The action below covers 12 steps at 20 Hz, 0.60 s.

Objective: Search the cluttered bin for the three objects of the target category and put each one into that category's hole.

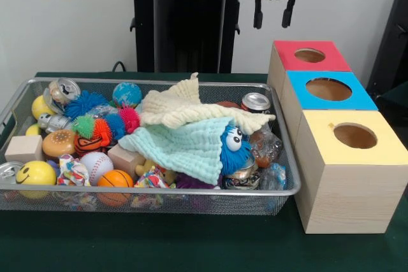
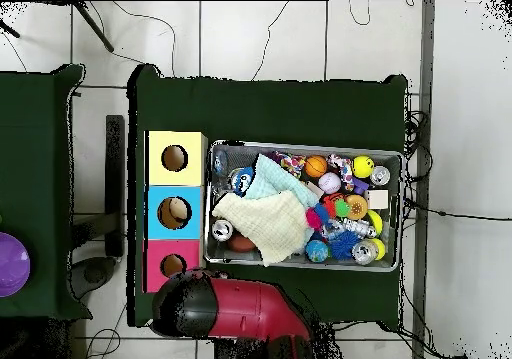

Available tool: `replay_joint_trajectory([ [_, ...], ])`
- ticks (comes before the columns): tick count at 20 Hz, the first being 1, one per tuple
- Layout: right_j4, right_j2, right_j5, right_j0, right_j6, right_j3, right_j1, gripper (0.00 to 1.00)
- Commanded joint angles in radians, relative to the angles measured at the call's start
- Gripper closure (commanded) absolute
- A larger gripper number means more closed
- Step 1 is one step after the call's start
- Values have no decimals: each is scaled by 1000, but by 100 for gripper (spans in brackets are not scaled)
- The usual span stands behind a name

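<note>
- The wire bin (image 1: 288, 190) sat on the green table (image 1: 191, 246), stuffed with balls, cans, wooden blocks and fuzzy toys. The target category wasn't shown anywhere, so I honestly couldn't say which three things counted.
- Two cloths covered the middle of the heap: a cream cloth (image 1: 191, 109) on top of a mint cloth (image 1: 185, 148). A blue googly-eyed toy (image 1: 234, 148) peeked out at the mint one's 3 o'clock edge.
- Easy stuff to spot along the bin's front edge: a smiley ball (image 1: 36, 173), a baseball (image 1: 95, 162) and a little basketball (image 1: 115, 179). A soda can (image 1: 255, 102) stood near the back corner on the box side.
- Three wooden boxes lined up just beside the bin at its 3 o'clock: a red-topped box (image 1: 310, 62) farthest back, a blue-topped box (image 1: 328, 90) in the middle, a yellow-topped box (image 1: 354, 138) nearest, each with a round hole.
- The tool (image 1: 273, 14) hung high, empty, its two fingers apart, roughly above the red-topped box.
- The bit that matters, I reckon: from the tool, in the front view, the whole bin lay down toward 7 or 8 o'clock, so any pick meant swinging that way and dropping in.
- My guess is the cloths would need shifting first, since plenty was probably buried under them.
</note>
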Motion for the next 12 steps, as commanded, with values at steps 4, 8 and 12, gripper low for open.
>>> replay_joint_trajectory([
  [4, 17, 72, 24, -45, 99, -68, 87, 0],
  [8, 20, 74, 54, -52, 98, -88, 112, 0],
  [12, 18, 69, 100, -47, 101, -116, 121, 0],
])
